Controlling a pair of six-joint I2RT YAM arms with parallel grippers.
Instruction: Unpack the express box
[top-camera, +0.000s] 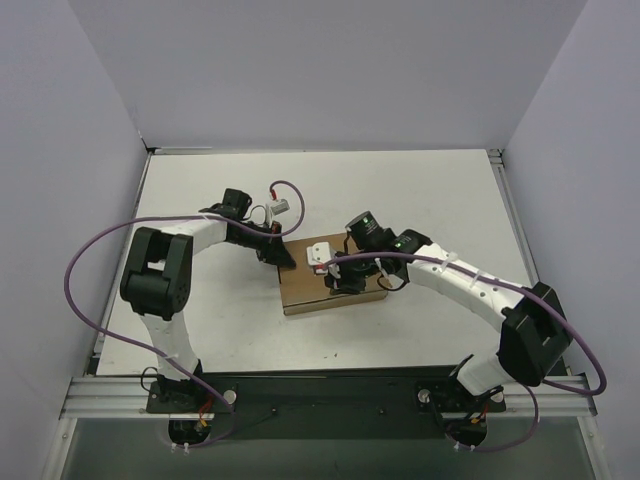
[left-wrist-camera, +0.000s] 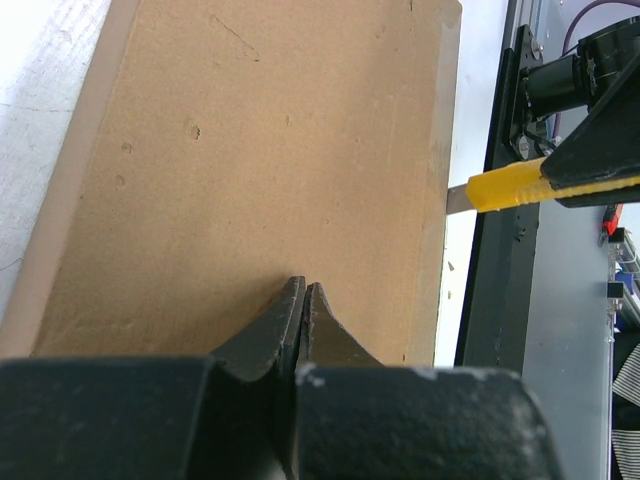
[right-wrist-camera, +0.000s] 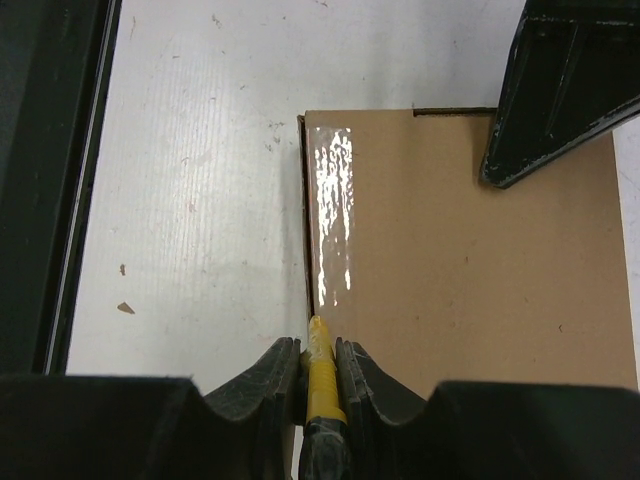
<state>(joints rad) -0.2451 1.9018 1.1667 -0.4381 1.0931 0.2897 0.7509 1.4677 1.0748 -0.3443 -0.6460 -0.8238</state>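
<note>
The express box (top-camera: 312, 295) is a flat brown cardboard mailer lying shut on the white table, with a strip of clear tape (right-wrist-camera: 333, 215) along one edge. My left gripper (top-camera: 287, 260) is shut and empty, its tips (left-wrist-camera: 303, 292) resting on the lid (left-wrist-camera: 250, 160) near a corner. My right gripper (top-camera: 338, 276) is shut on a yellow-handled knife (right-wrist-camera: 322, 372). The knife's tip sits at the box's taped edge (right-wrist-camera: 470, 270). In the left wrist view the knife (left-wrist-camera: 508, 186) shows its blade (left-wrist-camera: 458, 198) touching the box's side edge.
The white table (top-camera: 420, 190) runs out to grey walls at the back and sides. A black rail (left-wrist-camera: 500, 250) and the arm bases line the near edge. Purple cables (top-camera: 85, 300) loop beside both arms. The left gripper's finger (right-wrist-camera: 560, 90) shows over the box's far corner.
</note>
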